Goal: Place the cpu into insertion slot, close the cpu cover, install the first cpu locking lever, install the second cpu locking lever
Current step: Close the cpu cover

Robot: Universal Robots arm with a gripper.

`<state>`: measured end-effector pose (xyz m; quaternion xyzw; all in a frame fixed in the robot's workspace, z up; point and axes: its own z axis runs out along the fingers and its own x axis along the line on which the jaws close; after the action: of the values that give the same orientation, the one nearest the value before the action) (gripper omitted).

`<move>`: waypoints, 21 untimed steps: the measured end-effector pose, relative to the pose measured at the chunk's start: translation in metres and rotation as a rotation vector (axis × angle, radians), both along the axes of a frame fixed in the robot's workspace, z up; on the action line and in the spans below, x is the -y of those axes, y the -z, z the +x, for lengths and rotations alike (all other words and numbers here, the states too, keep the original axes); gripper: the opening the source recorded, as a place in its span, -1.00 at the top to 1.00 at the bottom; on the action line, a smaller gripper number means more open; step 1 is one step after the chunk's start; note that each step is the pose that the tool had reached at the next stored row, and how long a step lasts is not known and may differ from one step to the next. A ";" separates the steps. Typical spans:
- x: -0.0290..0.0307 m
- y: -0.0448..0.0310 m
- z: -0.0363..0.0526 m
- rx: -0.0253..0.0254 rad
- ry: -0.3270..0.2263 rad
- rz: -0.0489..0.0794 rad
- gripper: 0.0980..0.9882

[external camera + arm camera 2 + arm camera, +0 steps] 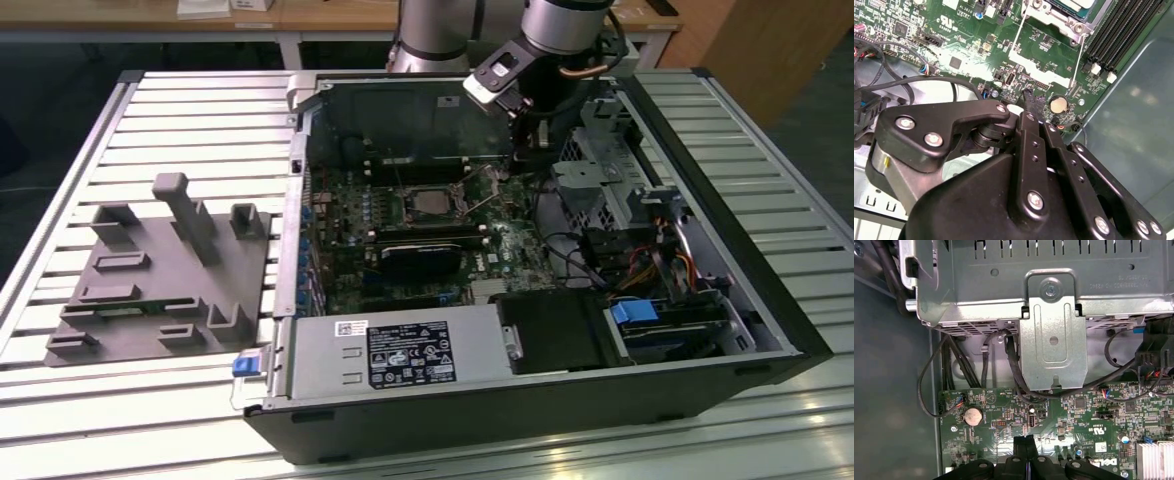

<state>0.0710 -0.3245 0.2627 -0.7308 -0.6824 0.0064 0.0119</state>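
An open computer case [747, 300] lies on the slatted table. On its green board, the insertion slot [430, 205] holds the cpu [430, 202], whose silvery top shows beside the thin metal cpu cover [404, 190], which is swung open toward my gripper. In the second wrist view the open cpu cover [1051, 15] and a thin wire locking lever [1080, 55] show beside it. My gripper [514, 160] hangs inside the case, to the exterior view's right of the slot. Its black fingers [1030, 100] are pressed together with nothing between them, just above the board near a coin battery [1058, 104]. The gripper [1025, 442] also reads as shut in the first wrist view.
A grey fixture block [160, 270] sits on the table at the exterior view's left. Power supply [400, 355], drive cage [601, 170], black cables [929, 390] and a metal bracket [1054, 340] crowd the case. Long black memory slots [1119, 30] run beside the socket.
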 end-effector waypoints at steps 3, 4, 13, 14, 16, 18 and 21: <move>0.0000 0.0005 0.0000 0.0000 0.000 0.000 0.98; 0.0000 0.0007 0.0000 0.0001 0.000 0.000 0.98; 0.0000 0.0038 0.0000 0.0049 0.000 0.006 0.98; 0.0000 0.0042 -0.0001 0.0067 0.000 0.007 0.98; 0.0000 0.0049 -0.0004 0.0085 0.000 0.007 0.98; 0.0000 0.0059 -0.0006 0.0092 0.000 0.007 0.98; 0.0000 0.0138 -0.0014 0.0116 0.000 0.007 0.98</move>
<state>0.0696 -0.3245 0.2489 -0.7307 -0.6826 -0.0004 0.0107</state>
